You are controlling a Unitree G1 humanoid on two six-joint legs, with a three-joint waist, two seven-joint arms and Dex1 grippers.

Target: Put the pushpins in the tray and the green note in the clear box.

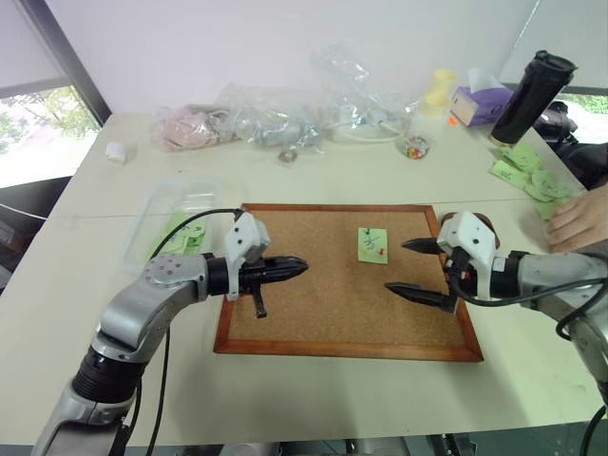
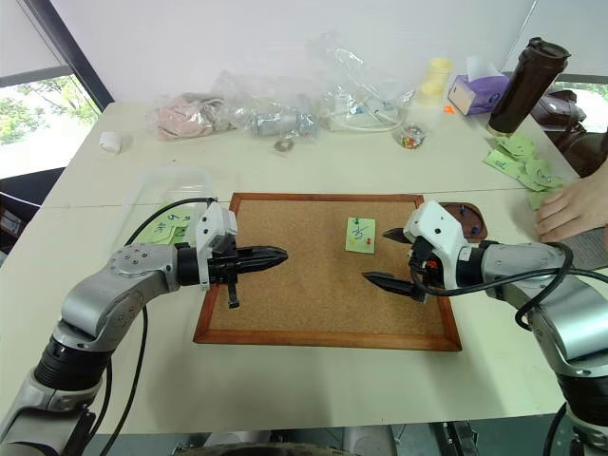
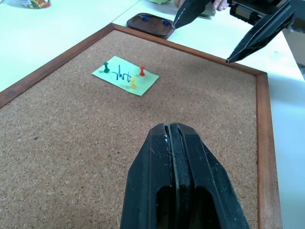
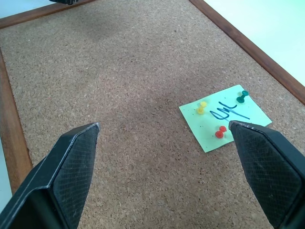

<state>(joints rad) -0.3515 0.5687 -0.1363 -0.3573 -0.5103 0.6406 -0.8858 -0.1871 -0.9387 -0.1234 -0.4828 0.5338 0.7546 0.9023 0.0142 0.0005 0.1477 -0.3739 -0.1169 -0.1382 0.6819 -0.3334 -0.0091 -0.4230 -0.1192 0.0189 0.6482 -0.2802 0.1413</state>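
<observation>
The green note (image 1: pixel 372 244) lies pinned on the cork board (image 1: pixel 285 323) right of its middle. A red pushpin (image 3: pixel 142 71), a yellow one (image 3: pixel 133 83) and a green one (image 3: pixel 106 67) stand in it. My right gripper (image 1: pixel 396 266) hovers open just right of the note, pointing at it. My left gripper (image 1: pixel 302 265) is shut and empty over the board's left part, pointing right. The tray (image 3: pixel 153 25) sits off the board's far right corner with small blue pins in it. Left of the board stands the clear box (image 1: pixel 176 214), holding green paper.
Clear plastic bags (image 1: pixel 275 119), a cup of multicoloured bits (image 1: pixel 416 145), a tissue box (image 1: pixel 480 100) and a dark bottle (image 1: pixel 532 95) line the table's far side. A person's hand (image 1: pixel 579 223) rests at the right by loose green notes (image 1: pixel 527 176).
</observation>
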